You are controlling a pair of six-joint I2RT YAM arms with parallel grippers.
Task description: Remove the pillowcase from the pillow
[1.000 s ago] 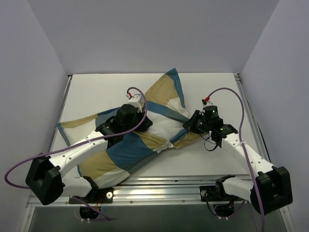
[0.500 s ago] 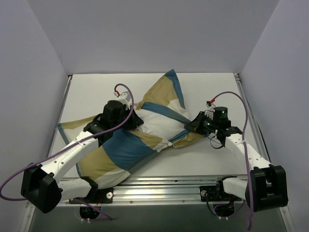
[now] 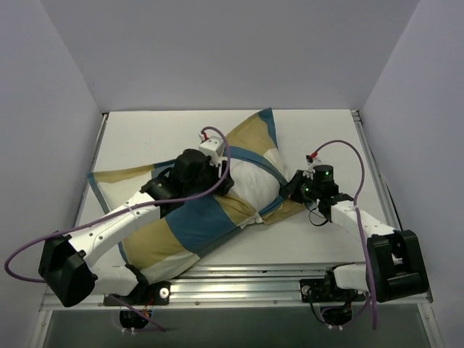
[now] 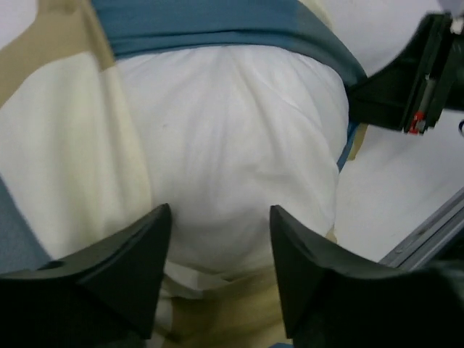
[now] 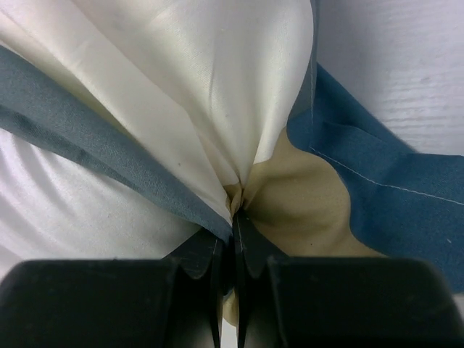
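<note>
The pillowcase point(image 3: 196, 228), a patchwork of blue, tan and white, lies diagonally across the table with the white pillow point(image 3: 255, 185) bulging out of its right part. My left gripper point(image 3: 220, 185) hovers over that bulge. In the left wrist view its jaws point(image 4: 220, 210) stand open, apart over the white pillow point(image 4: 232, 130), with a blue band of pillowcase point(image 4: 210, 22) beyond. My right gripper point(image 3: 287, 190) sits at the cover's right edge. In the right wrist view it point(image 5: 235, 214) is shut on a pinched fold of tan and blue pillowcase point(image 5: 312, 196).
White walls close in the table point(image 3: 319, 130) at the back and both sides. A metal rail point(image 3: 261, 279) runs along the near edge between the arm bases. The right gripper's black body point(image 4: 406, 80) shows at the upper right of the left wrist view.
My left gripper has opened and shifted right, back over the pillow's bulge. The right gripper, still shut on the cloth, moved slightly left. Less white pillow shows now.
</note>
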